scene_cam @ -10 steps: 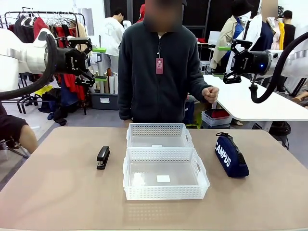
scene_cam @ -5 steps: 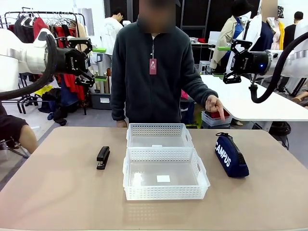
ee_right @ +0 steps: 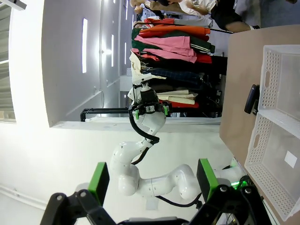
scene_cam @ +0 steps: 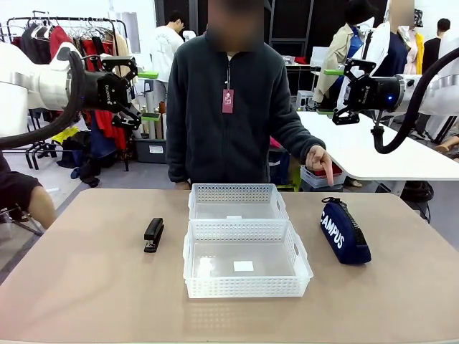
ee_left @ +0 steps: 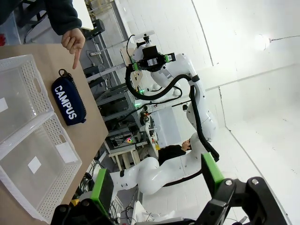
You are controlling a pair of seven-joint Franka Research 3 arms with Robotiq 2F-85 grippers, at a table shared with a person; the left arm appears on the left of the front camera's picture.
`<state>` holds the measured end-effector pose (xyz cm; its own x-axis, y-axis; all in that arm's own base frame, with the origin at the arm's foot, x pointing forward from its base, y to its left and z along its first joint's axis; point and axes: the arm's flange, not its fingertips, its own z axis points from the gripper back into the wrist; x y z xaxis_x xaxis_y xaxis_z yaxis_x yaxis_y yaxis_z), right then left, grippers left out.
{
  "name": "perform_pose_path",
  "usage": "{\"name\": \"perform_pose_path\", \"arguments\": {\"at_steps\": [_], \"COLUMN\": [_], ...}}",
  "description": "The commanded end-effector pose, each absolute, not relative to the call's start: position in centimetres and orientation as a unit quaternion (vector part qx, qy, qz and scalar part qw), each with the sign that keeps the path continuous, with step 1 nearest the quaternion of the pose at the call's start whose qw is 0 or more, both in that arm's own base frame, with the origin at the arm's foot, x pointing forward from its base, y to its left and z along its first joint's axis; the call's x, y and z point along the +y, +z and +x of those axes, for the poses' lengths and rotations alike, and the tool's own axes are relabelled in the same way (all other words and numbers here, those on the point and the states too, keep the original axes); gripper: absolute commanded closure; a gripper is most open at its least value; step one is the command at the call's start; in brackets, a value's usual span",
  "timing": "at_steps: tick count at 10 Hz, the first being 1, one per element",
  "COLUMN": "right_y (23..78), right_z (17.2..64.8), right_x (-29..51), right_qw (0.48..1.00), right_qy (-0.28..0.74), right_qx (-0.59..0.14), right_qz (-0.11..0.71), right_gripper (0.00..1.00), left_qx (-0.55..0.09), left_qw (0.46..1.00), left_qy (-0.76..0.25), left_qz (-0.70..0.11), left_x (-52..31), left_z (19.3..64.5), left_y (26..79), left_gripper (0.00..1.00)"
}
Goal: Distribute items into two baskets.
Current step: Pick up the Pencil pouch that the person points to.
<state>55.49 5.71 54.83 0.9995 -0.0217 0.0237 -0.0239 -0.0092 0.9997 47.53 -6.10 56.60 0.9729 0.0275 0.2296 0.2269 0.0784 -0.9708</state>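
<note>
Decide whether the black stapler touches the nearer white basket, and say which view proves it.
Apart. The front view shows the black stapler lying left of the nearer white basket, with a bare strip of table between them.

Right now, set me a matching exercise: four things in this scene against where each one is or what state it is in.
Things:
1. stapler
2. pouch
3. near basket
4. person's hand

Places or states:
A. on the robot's right side of the table
B. on the robot's left side of the table
C. mid-table, empty
D. in the air, one finger pointing down

Pairs: 1-B, 2-A, 3-C, 4-D
</note>
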Motion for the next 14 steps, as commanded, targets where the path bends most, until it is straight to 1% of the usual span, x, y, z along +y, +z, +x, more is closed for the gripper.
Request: {"name": "perform_pose_path", "arguments": {"at_steps": [1,10,11,12,13,14], "right_y": [55.2,54.8,56.2,56.5,58.2,58.2], "right_z": [55.3,55.5,54.7,54.3,54.3,53.9], "right_x": [5.8,5.7,5.6,6.3,5.8,6.7], "right_qw": [0.704,0.704,0.728,0.769,0.808,0.847], "right_qy": [0.002,0.001,0.036,0.028,0.007,-0.009], "right_qx": [-0.017,-0.016,0.022,-0.004,-0.003,-0.012], "right_qz": [0.710,0.710,0.684,0.639,0.589,0.532], "right_gripper": [0.00,0.00,0.00,0.00,0.00,0.00], "left_qx": [-0.097,-0.097,-0.097,-0.097,-0.097,-0.097], "left_qw": [0.729,0.729,0.729,0.729,0.729,0.729], "left_qy": [-0.067,-0.067,-0.067,-0.067,-0.067,-0.067], "left_qz": [-0.675,-0.675,-0.675,-0.675,-0.675,-0.675], "left_x": [-6.0,-6.0,-6.0,-6.0,-6.0,-6.0], "left_z": [47.4,47.4,47.4,47.4,47.4,47.4], "left_y": [56.8,56.8,56.8,56.8,56.8,56.8], "left_gripper": [0.00,0.00,0.00,0.00,0.00,0.00]}}
